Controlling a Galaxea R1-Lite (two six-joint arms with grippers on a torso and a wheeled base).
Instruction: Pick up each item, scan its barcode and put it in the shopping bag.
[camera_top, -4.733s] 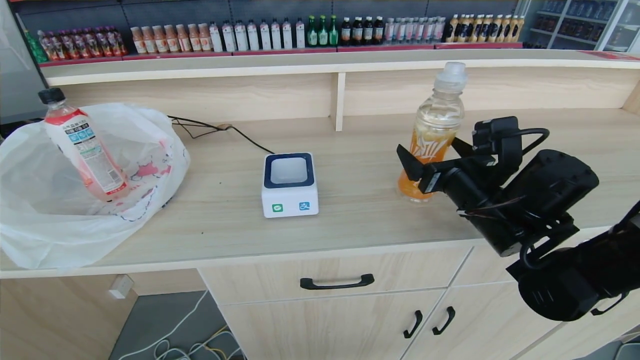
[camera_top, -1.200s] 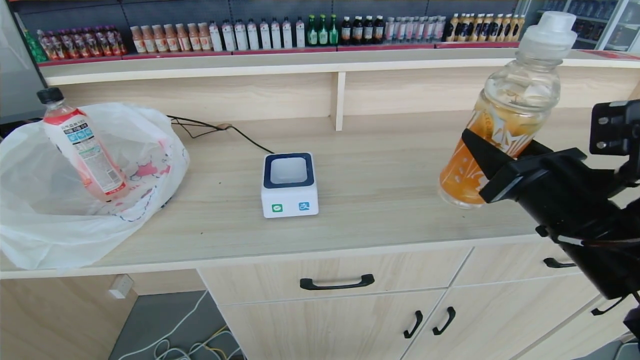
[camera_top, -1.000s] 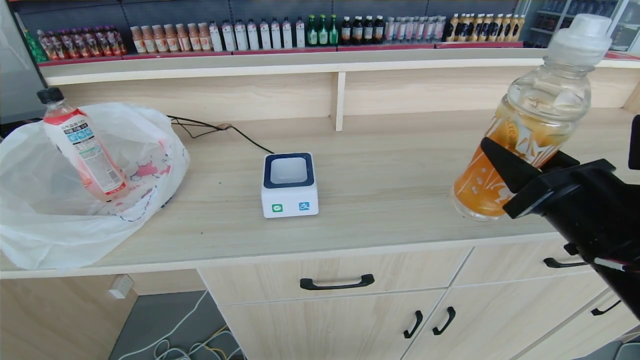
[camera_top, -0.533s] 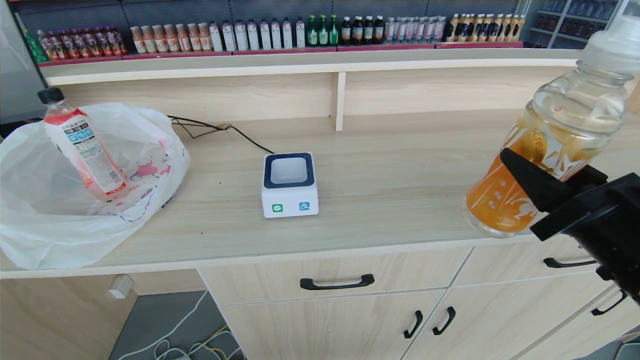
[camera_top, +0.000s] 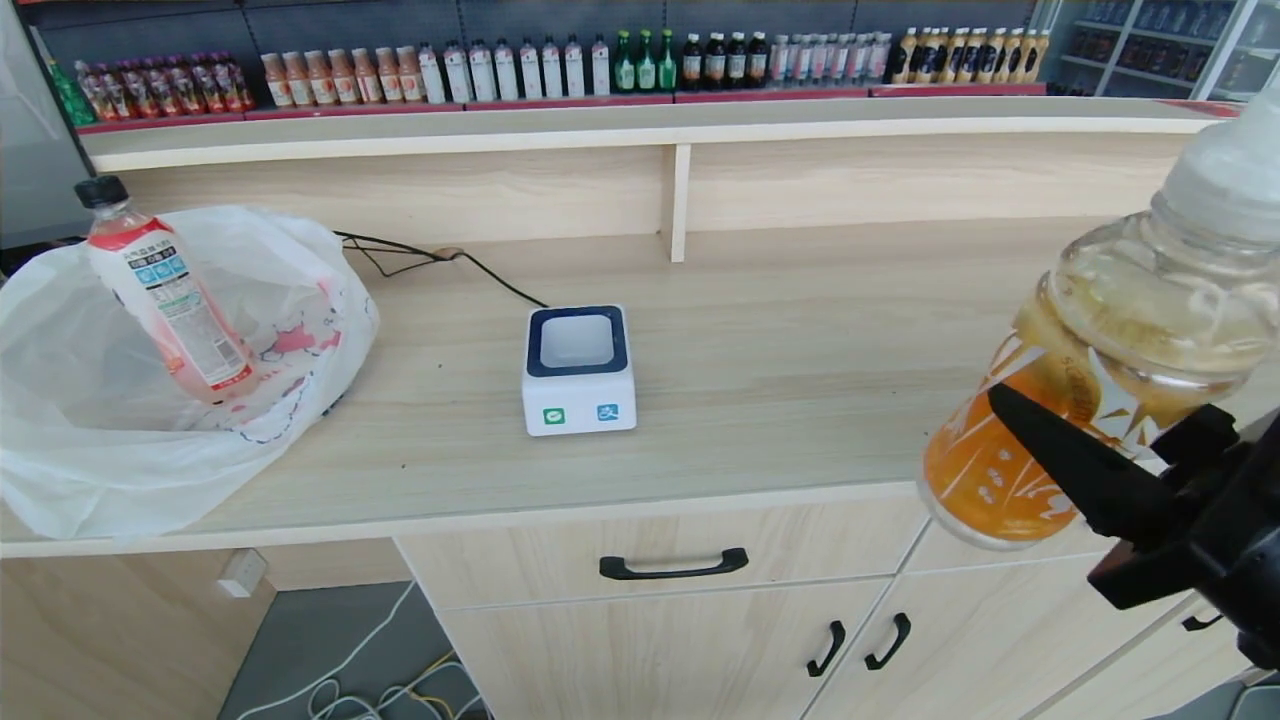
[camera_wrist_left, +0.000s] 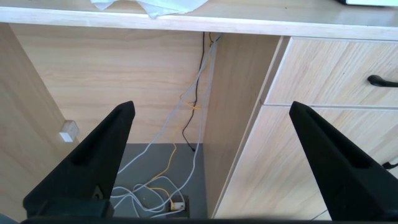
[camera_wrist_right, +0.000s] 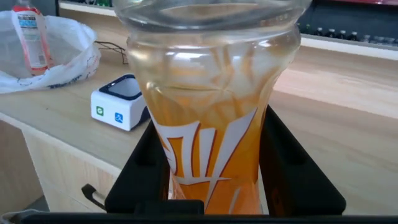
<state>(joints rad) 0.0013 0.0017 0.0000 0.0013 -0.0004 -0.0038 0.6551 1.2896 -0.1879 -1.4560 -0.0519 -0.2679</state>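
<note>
Head view: right end effector (camera_top: 1110, 445) grips the orange bottle (camera_top: 1000, 470), neck toward 1 o'clock; scanner (camera_top: 579, 370) at its 9 o'clock; left end effector (camera_wrist_left: 211, 143) out of frame.

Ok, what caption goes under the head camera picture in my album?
Right gripper holds an orange drink bottle aloft; scanner and shopping bag sit on the counter.

— Where's the scanner (camera_top: 579, 370)?
— Middle of the counter (camera_top: 760, 350), its cable (camera_top: 480, 270) running behind. The shopping bag (camera_top: 60, 440) lies to its left, a labelled bottle (camera_top: 160, 290) leaning inside.
— The juice bottle (camera_top: 1090, 390)?
— Far right, by the counter's front edge, in the right gripper (camera_top: 1120, 440).
</note>
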